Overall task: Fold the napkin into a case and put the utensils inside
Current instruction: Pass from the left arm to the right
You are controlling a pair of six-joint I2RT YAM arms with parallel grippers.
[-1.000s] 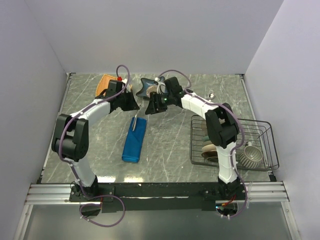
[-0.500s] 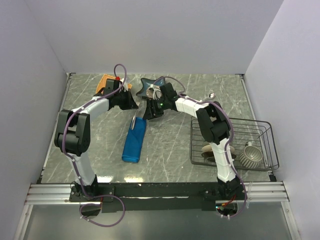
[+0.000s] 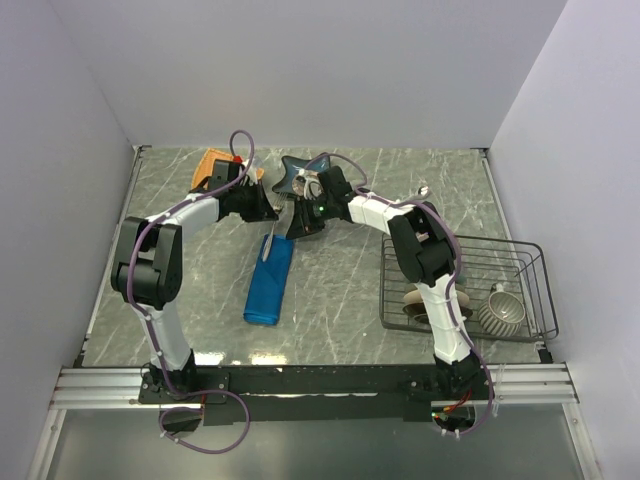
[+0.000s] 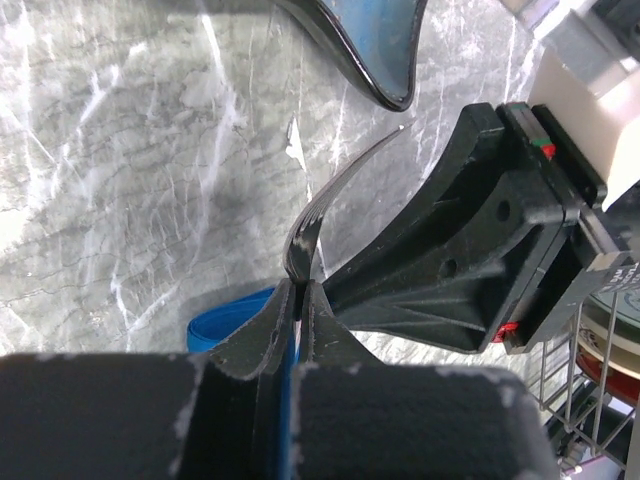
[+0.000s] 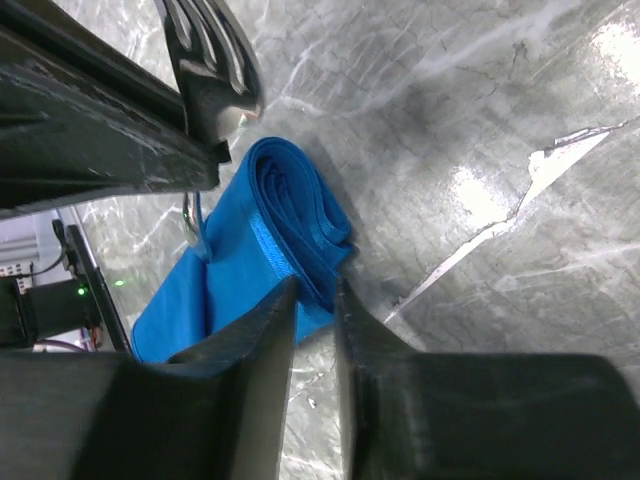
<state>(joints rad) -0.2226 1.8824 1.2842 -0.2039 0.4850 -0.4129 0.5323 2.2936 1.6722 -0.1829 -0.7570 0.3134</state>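
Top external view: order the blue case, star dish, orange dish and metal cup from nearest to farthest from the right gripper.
1. Blue case, at the fingertips of the right gripper.
2. Star dish, just beyond it.
3. Orange dish, far left corner.
4. Metal cup, in the rack at right.

Grey, white-veined marble-pattern surface (image 3: 340, 290), enclosed on three sides (left, back and right) by plain pale lilac walls (image 3: 300, 70). Bright glare patches mark the surface near its front edge. A silver metal rail (image 3: 300, 382) borders that edge, with grey floor (image 3: 330, 455) below it.
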